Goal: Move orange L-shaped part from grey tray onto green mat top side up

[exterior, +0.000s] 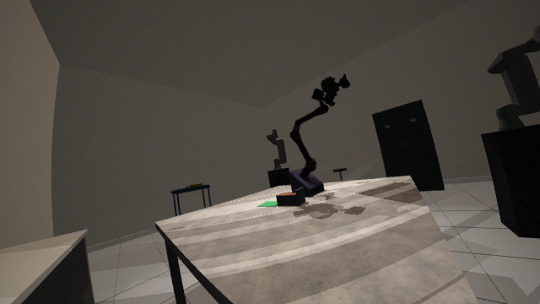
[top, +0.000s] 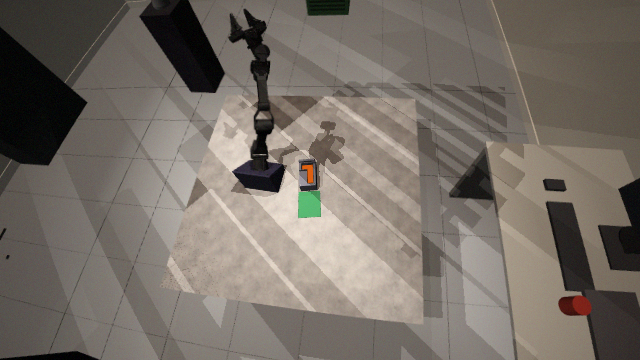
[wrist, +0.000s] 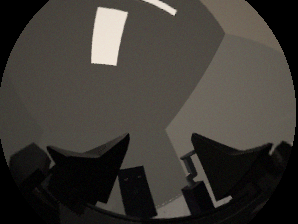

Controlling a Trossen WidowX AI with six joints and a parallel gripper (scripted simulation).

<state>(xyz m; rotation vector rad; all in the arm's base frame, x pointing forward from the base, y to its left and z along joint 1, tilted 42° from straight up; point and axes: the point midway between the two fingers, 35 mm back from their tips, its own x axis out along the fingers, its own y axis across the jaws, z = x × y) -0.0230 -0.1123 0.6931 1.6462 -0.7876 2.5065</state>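
fingers (top: 246, 22) spread wide, holding nothing, raised high | orange part (top: 308, 173) flush in tray (top: 301, 185), far below

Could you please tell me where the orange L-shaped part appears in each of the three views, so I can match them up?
Top: orange L-shaped part sits just right of centre, in the grey tray, right of the arm's base.
Exterior: an orange sliver on top of the dark tray, mid-frame.
Wrist: not in it.
Shared landmark: the green mat beside the tray.
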